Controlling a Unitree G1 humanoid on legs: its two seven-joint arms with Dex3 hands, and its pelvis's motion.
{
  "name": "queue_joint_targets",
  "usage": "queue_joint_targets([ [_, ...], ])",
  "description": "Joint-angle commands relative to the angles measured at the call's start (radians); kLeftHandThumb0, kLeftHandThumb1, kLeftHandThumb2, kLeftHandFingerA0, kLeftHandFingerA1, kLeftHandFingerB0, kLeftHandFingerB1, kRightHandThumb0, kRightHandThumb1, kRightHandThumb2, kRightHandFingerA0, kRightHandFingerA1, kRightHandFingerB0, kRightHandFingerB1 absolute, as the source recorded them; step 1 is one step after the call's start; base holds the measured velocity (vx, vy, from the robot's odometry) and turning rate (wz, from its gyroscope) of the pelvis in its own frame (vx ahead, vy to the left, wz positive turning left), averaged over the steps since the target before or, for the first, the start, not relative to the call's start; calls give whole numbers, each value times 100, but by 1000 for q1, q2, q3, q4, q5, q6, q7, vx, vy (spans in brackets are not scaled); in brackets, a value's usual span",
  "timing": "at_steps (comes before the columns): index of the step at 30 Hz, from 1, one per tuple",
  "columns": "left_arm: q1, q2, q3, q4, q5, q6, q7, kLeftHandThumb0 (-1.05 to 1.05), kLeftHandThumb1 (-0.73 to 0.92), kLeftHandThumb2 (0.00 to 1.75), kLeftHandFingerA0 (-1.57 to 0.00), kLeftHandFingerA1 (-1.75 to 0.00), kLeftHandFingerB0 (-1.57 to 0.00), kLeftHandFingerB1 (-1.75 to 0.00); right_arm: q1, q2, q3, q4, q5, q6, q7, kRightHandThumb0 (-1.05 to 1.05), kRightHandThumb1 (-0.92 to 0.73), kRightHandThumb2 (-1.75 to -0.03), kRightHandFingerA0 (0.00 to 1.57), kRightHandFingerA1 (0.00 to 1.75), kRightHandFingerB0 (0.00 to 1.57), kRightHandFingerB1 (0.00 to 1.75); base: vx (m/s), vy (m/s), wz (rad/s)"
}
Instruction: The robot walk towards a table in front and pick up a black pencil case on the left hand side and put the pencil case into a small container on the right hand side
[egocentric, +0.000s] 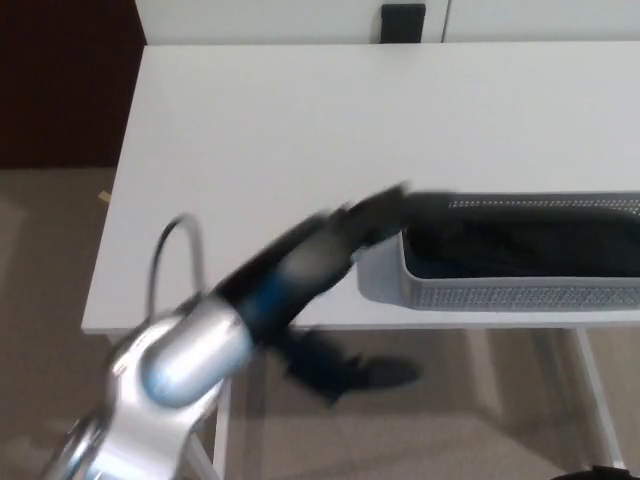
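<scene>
A grey perforated container stands at the table's front right. A long black pencil case lies inside it, stretching to the picture's right edge. My left arm comes in from the lower left, silver at the elbow and black further up, and is blurred by motion. My left hand is at the container's left end, over the rim and next to the case's left end. The blur hides whether it touches the case. My right hand does not show.
The white table reaches from its left edge near the brown wall to past the picture's right side. A small black thing sits beyond the far edge. Beige carpet and the white table legs show below the front edge.
</scene>
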Motion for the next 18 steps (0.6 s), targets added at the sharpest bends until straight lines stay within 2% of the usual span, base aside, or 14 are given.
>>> queue_joint_targets([
  [1,1019,223,640,-253,-509,-600,-559,-79,52,57,-26,-34,-28,-30,18,-32,-24,113,5,-23,-5,-23,-58,-57,54,52,46,45,0,0,0],
  [3,1047,227,676,-257,-524,-554,-582,-77,49,57,-30,-35,-32,-31,13,-40,-22,126,0,-44,-3,-24,-59,-57,54,53,46,45,0,0,0],
  [4,1063,227,709,-233,-554,-527,-617,-69,45,55,-37,-37,-38,-34,8,-43,-22,136,-3,-51,-4,-25,-58,-57,55,53,46,45,0,0,0],
  [6,1095,235,762,-177,-593,-490,-671,-68,44,55,-38,-36,-40,-33,-1,-49,-23,155,-6,-60,-6,-26,-58,-57,55,53,46,45,0,0,0],
  [9,1096,271,739,-68,-514,-549,-626,-70,49,56,-39,-36,-41,-34,-2,-49,-21,161,-12,-57,-16,-25,-58,-57,56,53,46,44,0,0,0],
  [13,985,291,603,146,-372,-530,-465,-71,61,59,-36,-43,-35,-34,27,-37,-37,168,12,-61,-10,-22,-58,-57,53,53,44,45,0,0,0],
  [15,917,282,553,231,-314,-504,-384,-68,60,59,-38,-43,-37,-34,26,-33,-40,181,16,-69,-11,-23,-58,-57,53,53,44,45,0,0,0],
  [18,759,225,458,434,-196,-451,-207,-76,59,62,-33,-42,-32,-34,44,-26,-45,198,16,-99,-24,-23,-58,-57,55,55,45,46,0,0,0],
])
